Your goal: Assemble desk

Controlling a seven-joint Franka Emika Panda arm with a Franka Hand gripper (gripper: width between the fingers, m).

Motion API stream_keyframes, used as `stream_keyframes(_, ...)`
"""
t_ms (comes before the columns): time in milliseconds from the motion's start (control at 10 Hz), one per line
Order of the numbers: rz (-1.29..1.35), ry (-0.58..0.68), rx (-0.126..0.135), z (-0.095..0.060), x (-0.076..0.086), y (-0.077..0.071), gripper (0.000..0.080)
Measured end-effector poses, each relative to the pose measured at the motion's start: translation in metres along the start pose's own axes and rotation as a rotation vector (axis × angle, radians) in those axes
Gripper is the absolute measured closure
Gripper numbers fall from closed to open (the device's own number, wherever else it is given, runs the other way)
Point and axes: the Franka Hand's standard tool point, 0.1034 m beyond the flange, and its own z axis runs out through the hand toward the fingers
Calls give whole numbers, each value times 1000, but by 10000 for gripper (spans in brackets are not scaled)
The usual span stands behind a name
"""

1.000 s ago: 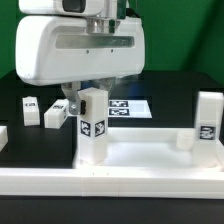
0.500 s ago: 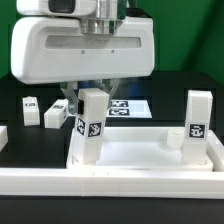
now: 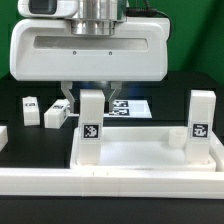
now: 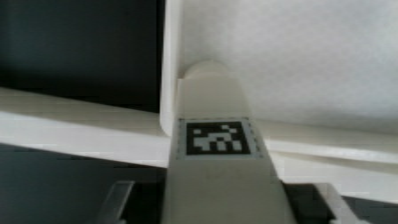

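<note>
The white tray-like tabletop (image 3: 135, 152) lies on the black table. A white leg (image 3: 92, 128) with a square tag stands upright at its corner on the exterior view's left. My gripper (image 3: 92, 100) comes down from above and is shut on this leg near its top, one finger on each side. A second tagged leg (image 3: 203, 118) stands at the tabletop's corner on the exterior view's right. In the wrist view the held leg (image 4: 217, 140) runs out from between the fingers of my gripper (image 4: 222, 205) towards the tabletop (image 4: 302, 50).
Two loose tagged legs (image 3: 30, 108) (image 3: 54, 115) lie on the black table at the exterior view's left. The marker board (image 3: 128, 106) lies behind the gripper. A long white rail (image 3: 110, 185) runs across the front.
My gripper has turned about its upright axis and now faces the camera squarely, with the leg in it. The tabletop and the leg on the right have shifted sideways a little.
</note>
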Motion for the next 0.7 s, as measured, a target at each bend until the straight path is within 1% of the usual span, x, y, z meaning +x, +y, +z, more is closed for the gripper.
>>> stream_keyframes(100, 94, 1, 1, 0, 0, -3, 505)
stream_keyframes(200, 187, 1, 8, 1, 0, -4, 505)
stream_keyframes(500, 444, 1, 17, 1, 1, -3, 505)
stream_keyframes(700, 562, -1, 17, 1, 1, -2, 505)
